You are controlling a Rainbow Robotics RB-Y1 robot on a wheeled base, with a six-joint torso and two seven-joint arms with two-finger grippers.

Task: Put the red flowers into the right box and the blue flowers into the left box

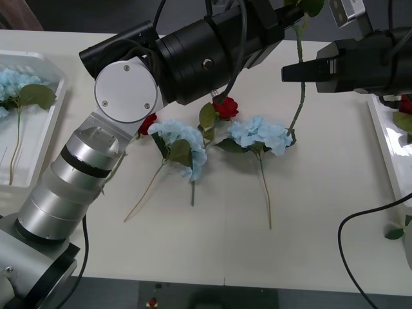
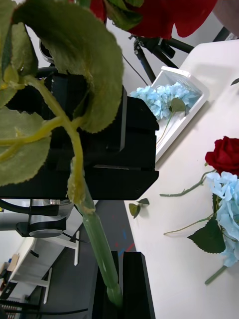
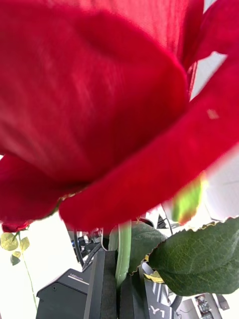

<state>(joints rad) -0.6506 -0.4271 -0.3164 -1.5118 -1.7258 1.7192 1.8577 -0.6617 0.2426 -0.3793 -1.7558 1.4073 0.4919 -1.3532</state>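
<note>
My right jaws [image 2: 118,284] were clamped on a rose stem [image 2: 102,249]; my left jaws [image 3: 117,284] pinched the same rose [image 3: 99,99] under its bud, high above the worktop [image 1: 219,244]. I judged one should release cleanly before carrying it to the right box [image 1: 386,138].

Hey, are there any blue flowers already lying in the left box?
Yes, the front view shows pale-blue flowers with a green leaf lying inside the left box at the table's left edge.
</note>
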